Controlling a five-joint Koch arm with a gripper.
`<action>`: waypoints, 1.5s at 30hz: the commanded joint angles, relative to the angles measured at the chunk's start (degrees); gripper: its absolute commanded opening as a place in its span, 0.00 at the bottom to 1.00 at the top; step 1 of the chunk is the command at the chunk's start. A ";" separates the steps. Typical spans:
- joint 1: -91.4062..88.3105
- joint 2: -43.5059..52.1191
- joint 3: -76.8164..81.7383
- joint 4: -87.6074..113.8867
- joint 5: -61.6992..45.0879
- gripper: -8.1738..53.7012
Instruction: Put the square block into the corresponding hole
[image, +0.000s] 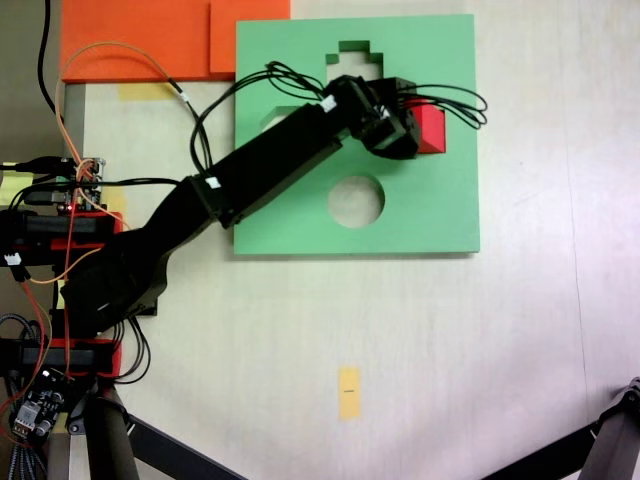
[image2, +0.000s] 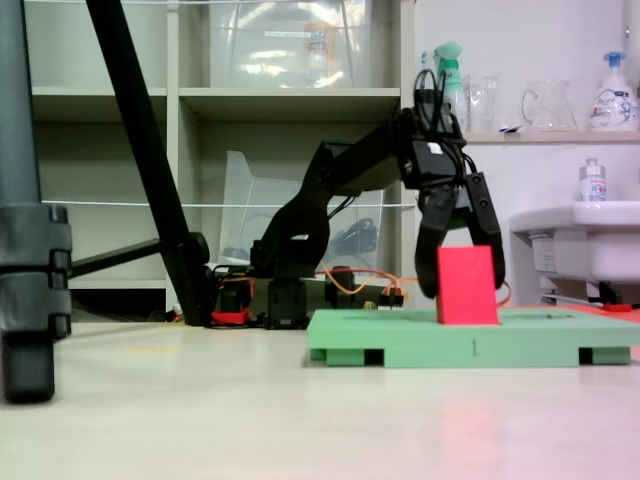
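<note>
The square block (image2: 467, 286) stands on the board (image2: 400, 340), end effector (image2: 460, 285) astride.

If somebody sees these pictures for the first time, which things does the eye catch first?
The red block stands out first: it sits on the green board, tilted, with the black gripper closed on it. From above, the board shows a round hole and a stepped cut-out, with orange sheets beside it.

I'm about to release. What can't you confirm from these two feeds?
- Square hole: in the top-down fixed view the gripper and red block cover it.
- Block seated or not: side view shows the block standing high on the green board; its base is hidden.
</note>
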 joint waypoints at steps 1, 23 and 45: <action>-1.85 0.09 0.09 -0.62 2.55 0.61; 1.23 25.66 3.60 23.47 -19.60 0.87; 41.92 71.28 44.65 -17.31 -72.51 0.81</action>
